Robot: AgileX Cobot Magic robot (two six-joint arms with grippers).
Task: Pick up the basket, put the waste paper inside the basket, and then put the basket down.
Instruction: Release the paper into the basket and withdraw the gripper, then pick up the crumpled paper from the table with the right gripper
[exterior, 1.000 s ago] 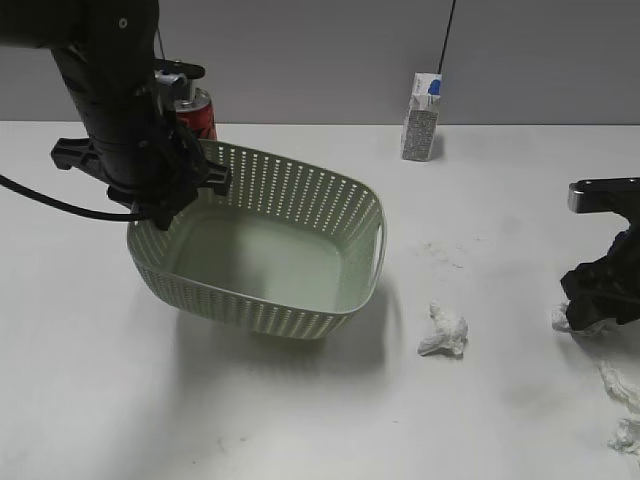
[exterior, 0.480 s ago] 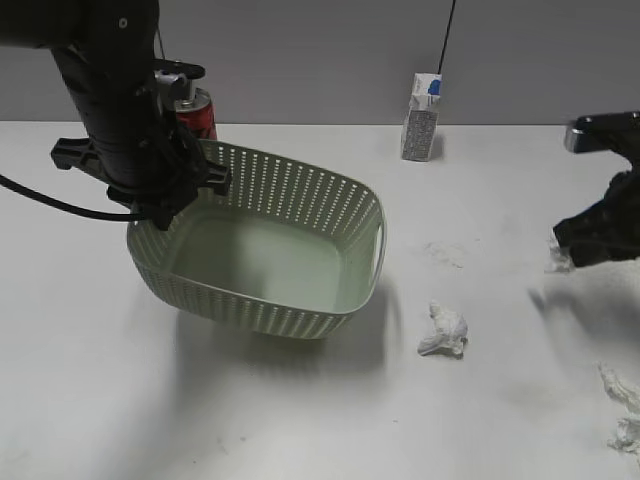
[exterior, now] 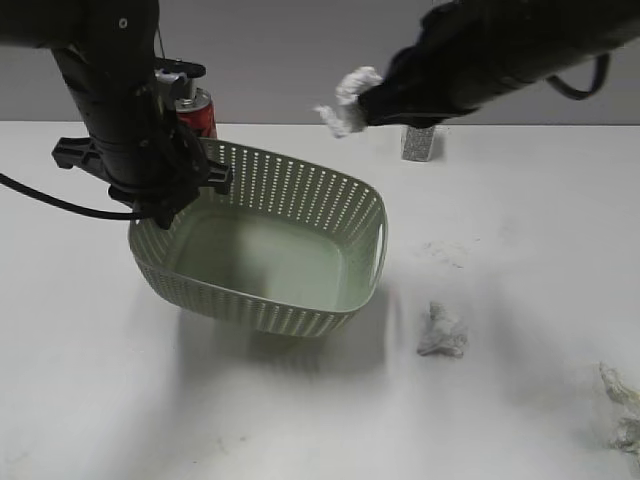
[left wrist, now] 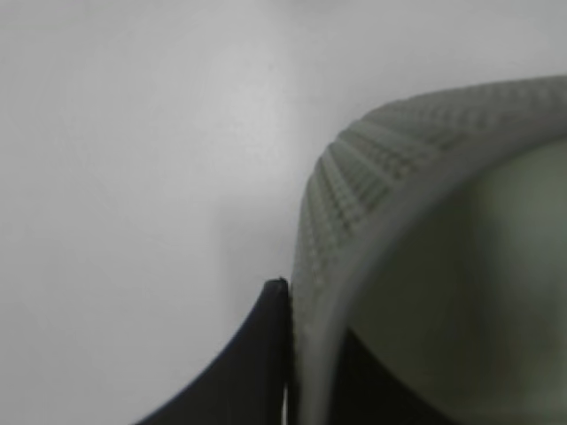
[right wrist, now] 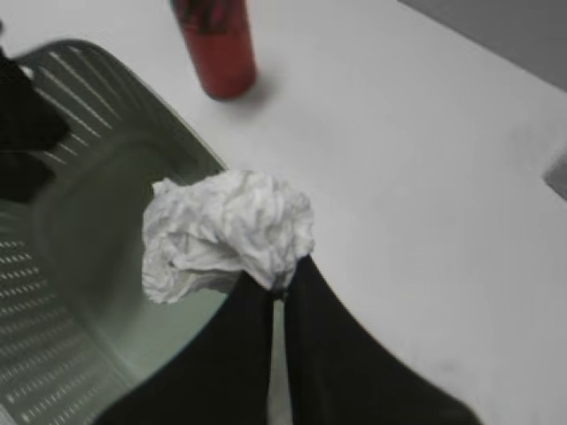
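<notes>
Loose waste paper: one wad (exterior: 441, 331) on the table (exterior: 500, 220) at 3 o'clock of the basket, more (exterior: 625, 405) at the near right edge; none collected.

Basket (exterior: 290, 250): empty, lifted and tilted; lift judged done.

Left gripper (exterior: 165, 185): clamped on the basket's rim at 9 o'clock.

Right gripper (right wrist: 276, 285): pinched tight on a white wad (right wrist: 226, 232), above the far rim at 1 o'clock; drop pending.

Red can (exterior: 195, 112), white carton (exterior: 420, 142): behind, untouched.
</notes>
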